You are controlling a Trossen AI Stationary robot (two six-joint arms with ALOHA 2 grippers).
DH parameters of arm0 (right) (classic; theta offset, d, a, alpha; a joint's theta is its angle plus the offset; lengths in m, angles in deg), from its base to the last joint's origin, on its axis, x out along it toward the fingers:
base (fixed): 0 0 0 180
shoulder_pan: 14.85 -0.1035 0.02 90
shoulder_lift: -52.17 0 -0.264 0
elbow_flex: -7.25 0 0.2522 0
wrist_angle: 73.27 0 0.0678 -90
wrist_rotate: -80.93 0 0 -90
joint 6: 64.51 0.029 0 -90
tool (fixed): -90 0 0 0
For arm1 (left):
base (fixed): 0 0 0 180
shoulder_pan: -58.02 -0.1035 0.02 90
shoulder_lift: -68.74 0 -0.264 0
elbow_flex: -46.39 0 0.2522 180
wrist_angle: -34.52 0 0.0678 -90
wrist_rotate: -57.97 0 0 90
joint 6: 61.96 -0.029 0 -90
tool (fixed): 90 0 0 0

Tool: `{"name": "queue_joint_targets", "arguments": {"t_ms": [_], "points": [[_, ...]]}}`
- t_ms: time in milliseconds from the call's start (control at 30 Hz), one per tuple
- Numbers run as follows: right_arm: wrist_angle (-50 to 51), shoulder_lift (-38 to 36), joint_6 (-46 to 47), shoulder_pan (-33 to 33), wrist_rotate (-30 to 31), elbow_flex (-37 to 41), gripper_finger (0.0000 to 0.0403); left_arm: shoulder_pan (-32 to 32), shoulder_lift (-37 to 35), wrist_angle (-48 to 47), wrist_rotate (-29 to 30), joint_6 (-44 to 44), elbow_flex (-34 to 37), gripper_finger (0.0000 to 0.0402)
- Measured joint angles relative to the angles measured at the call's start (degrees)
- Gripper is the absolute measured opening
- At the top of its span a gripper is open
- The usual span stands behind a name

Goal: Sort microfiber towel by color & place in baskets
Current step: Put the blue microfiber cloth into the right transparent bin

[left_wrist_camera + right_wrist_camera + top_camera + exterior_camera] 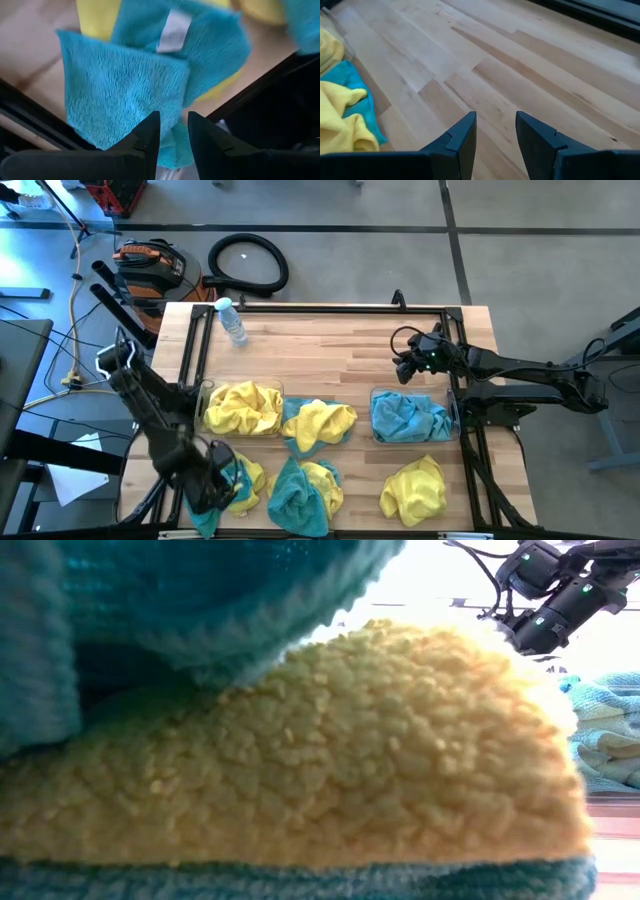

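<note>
High view: on the wooden counter (330,350), the left pincer (212,480) sits over a teal towel (205,515) at the near-left corner. Left wrist view: its fingers (145,137) are parted above that towel. Right wrist view: the right pincer (495,125) hangs parted, empty, far off.
</note>
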Motion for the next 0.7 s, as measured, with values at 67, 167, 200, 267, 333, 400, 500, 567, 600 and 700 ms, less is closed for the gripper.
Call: {"name": "queue_joint_targets", "arguments": {"t_ms": [67,167,200,267,333,400,500,567,600,700], "points": [[0.02,0.01,0.46,0.01,0.75,0.00,0.0133,0.90,2.14,0.65,-0.33,0.17,0.00,0.0090],[0.02,0.00,1.52,0.00,1.07,0.00,0.0133,1.54,5.25,0.67,-0.33,0.17,0.00,0.0090],[0.02,0.00,1.88,0.00,1.07,0.00,0.0133,1.56,6.22,0.70,-0.33,0.17,0.00,0.0090],[0.01,0.00,1.98,0.00,1.06,0.00,0.0133,1.72,8.28,0.72,-0.32,0.06,0.00,0.0090],[0.00,0.00,1.98,0.00,1.07,0.00,0.0133,1.82,10.53,0.92,-0.36,-0.73,0.00,0.0090],[0.00,0.00,1.98,0.00,1.07,0.00,0.0133,1.82,12.75,1.05,-0.41,-1.92,0.02,0.0090],[-0.02,0.00,1.97,0.00,1.07,0.00,0.0133,1.67,15.58,1.80,-1.72,-6.15,0.02,0.0090],[-0.26,0.00,1.97,0.01,1.07,0.00,0.0133,1.17,16.91,2.84,-4.36,-9.33,0.02,0.0086],[-0.44,0.01,1.96,0.00,1.07,0.00,0.0133,0.84,17.21,2.85,-5.78,-10.30,0.02,0.0081],[-0.46,0.00,1.84,0.02,1.07,0.00,0.0133,-0.18,17.09,0.71,-8.59,-10.83,0.02,0.0043]]}}
